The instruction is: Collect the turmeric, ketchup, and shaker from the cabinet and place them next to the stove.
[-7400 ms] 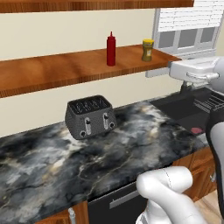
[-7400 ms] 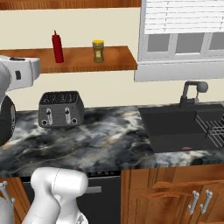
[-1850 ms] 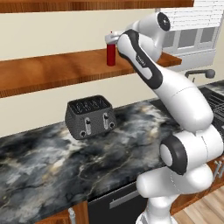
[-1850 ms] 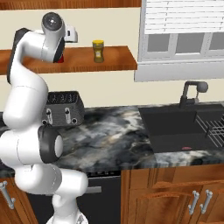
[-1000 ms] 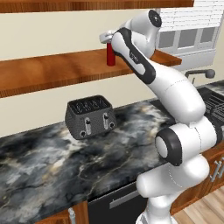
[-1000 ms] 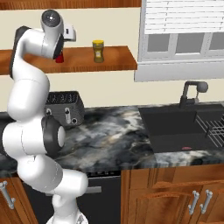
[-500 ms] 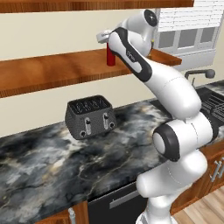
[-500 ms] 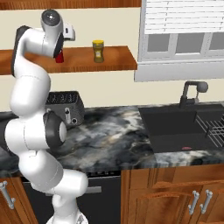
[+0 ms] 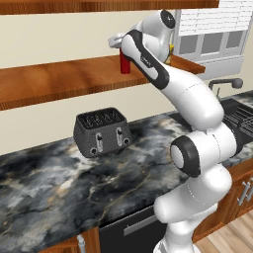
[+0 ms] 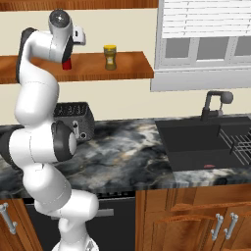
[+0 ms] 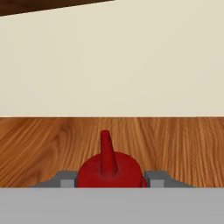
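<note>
The reddish-brown cabinet point(image 10: 125, 68) shelf, set against the cream wall, carries the red ketchup point(image 9: 125, 63) and, further along, the yellow-lidded turmeric point(image 10: 110, 57) (both upright), while the dark marbled bench point(image 9: 44, 192) below bears a grey toaster point(image 9: 102, 131).

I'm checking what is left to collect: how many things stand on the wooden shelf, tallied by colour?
Red: 1, the ketchup, in the gripper
Yellow-lidded: 1, the turmeric
Total: 2 on the cabinet
</note>
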Controlling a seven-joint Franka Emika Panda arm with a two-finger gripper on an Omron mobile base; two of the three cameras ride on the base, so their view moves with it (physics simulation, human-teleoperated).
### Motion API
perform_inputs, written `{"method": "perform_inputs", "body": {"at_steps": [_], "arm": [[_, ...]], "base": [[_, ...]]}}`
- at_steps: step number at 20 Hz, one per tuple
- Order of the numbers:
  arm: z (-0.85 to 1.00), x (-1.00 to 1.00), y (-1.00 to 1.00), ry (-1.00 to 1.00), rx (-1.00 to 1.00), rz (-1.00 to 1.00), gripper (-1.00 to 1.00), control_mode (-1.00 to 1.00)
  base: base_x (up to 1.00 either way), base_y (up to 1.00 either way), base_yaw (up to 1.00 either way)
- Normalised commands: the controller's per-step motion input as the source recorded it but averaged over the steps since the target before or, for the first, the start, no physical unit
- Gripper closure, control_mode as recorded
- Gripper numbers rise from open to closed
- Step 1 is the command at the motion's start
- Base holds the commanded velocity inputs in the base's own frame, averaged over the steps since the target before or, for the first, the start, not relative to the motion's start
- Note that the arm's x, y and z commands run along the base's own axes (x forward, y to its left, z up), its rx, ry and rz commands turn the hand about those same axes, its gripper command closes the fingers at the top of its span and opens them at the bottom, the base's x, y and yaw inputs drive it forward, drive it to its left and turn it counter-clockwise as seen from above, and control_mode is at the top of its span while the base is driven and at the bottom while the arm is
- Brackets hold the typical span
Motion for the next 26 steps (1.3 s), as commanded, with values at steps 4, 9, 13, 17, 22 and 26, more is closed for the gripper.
{"method": "perform_inputs", "body": {"at_steps": [4,9,13,17,22,26], "arm": [[-0.04,0.02,0.0,0.0,0.0,0.0,1.0,-1.0],[0.0,0.0,0.0,0.0,0.0,0.0,1.0,-1.0],[-0.02,0.0,0.0,0.0,0.0,0.0,1.0,-1.0],[-0.07,0.0,0.0,0.0,0.0,0.0,1.0,-1.0],[-0.13,-0.22,0.0,-0.01,0.0,0.03,1.0,-1.0],[-0.11,-0.67,0.0,-0.08,0.02,0.08,1.0,-1.0]], "base": [[0.0,0.0,0.0],[0.0,0.0,0.0],[0.0,0.0,0.0],[0.0,0.0,0.0],[0.0,0.0,0.0],[0.0,0.0,0.0]]}}
